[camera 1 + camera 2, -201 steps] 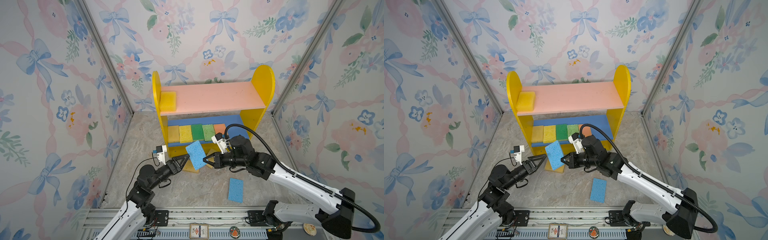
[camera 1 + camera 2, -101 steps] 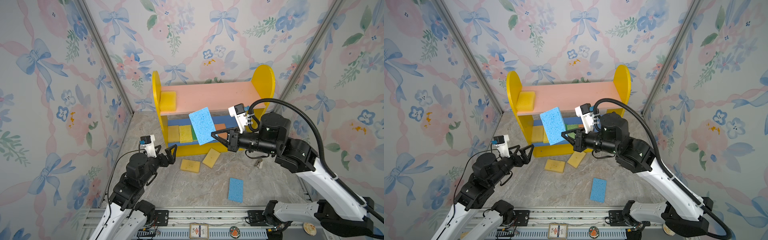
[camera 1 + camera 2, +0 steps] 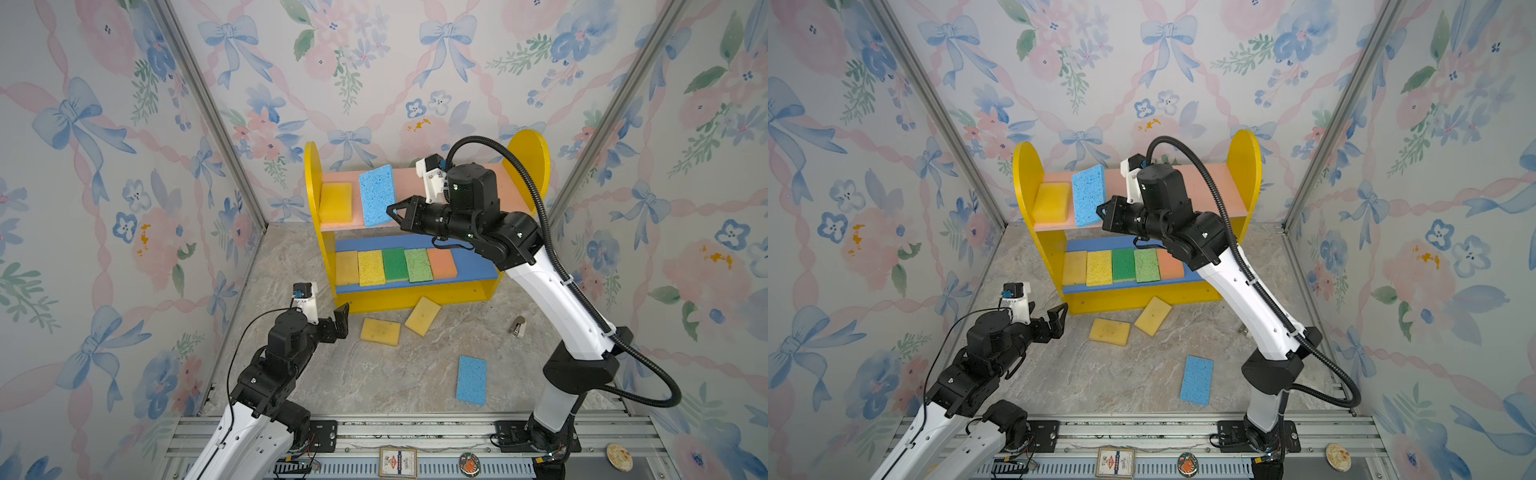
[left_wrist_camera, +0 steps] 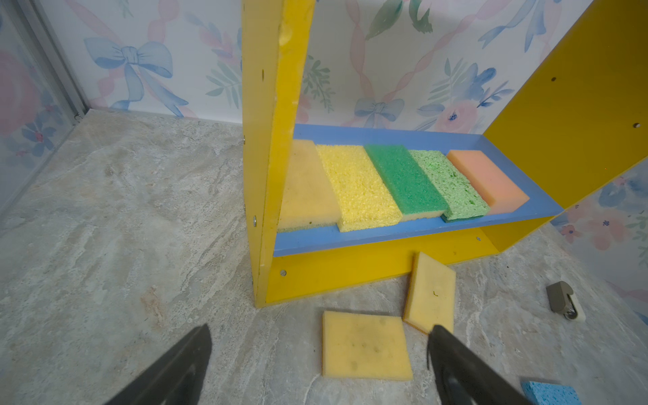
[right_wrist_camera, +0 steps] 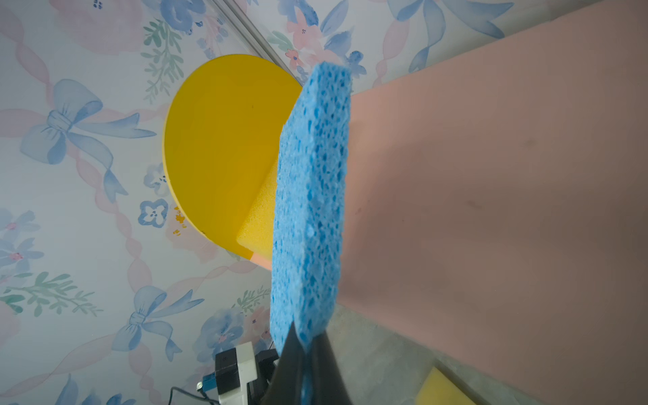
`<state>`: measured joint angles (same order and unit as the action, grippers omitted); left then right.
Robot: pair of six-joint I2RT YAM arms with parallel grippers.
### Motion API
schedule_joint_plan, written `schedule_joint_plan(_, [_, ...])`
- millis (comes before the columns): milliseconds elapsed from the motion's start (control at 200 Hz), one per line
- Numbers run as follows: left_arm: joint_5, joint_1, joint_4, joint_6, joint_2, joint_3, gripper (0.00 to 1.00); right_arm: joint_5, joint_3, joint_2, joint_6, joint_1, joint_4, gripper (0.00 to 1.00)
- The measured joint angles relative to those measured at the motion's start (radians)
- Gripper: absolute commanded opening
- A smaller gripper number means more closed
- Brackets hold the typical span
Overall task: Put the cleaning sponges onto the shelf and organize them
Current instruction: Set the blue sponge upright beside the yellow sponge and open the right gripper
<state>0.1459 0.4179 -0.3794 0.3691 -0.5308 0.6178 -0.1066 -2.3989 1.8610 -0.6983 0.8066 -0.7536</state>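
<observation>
Tool [image 3: 390, 211] holds blue sponge [image 3: 376, 195] beside yellow sponge [image 3: 335, 203].

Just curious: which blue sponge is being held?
The light blue foam sponge over the pink top board, pinched by the right pincer; the other blue one lies flat on the floor.
</observation>
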Motion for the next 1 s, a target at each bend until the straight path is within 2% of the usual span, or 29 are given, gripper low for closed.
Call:
schedule_joint_plan(195, [0.000, 0.000, 0.006, -0.007, 0.009, 0.000, 0.98, 0.014, -0.079, 0.102, -0.045, 0.000, -0.019, 0.06])
schedule_joint_plan(280, [0.000, 0.000, 0.008, -0.010, 0.013, 0.000, 0.98, 0.015, -0.087, 0.107, -0.060, 0.000, -0.019, 0.10])
schedule_joint_plan(330, [0.000, 0.000, 0.010, -0.010, 0.013, 0.000, 0.98, 0.014, -0.093, 0.107, -0.067, 0.000, -0.018, 0.20])
schedule_joint_plan(440, [0.000, 0.000, 0.011, -0.010, 0.013, 0.000, 0.98, 0.011, -0.097, 0.107, -0.092, 0.000, -0.014, 0.55])
schedule_joint_plan(495, [0.000, 0.000, 0.011, -0.010, 0.013, 0.000, 0.98, 0.010, -0.097, 0.108, -0.084, 0.000, -0.014, 0.65])
schedule_joint_plan(545, [0.000, 0.000, 0.011, -0.010, 0.013, 0.000, 0.98, 0.010, -0.097, 0.108, -0.095, 0.000, -0.014, 0.69])
schedule_joint_plan(735, [0.000, 0.000, 0.011, -0.010, 0.013, 0.000, 0.98, 0.011, -0.098, 0.108, -0.086, -0.001, 0.001, 0.75])
schedule_joint_plan(995, [0.000, 0.000, 0.011, -0.010, 0.013, 0.000, 0.98, 0.015, -0.113, 0.119, -0.075, -0.002, 0.001, 0.75])
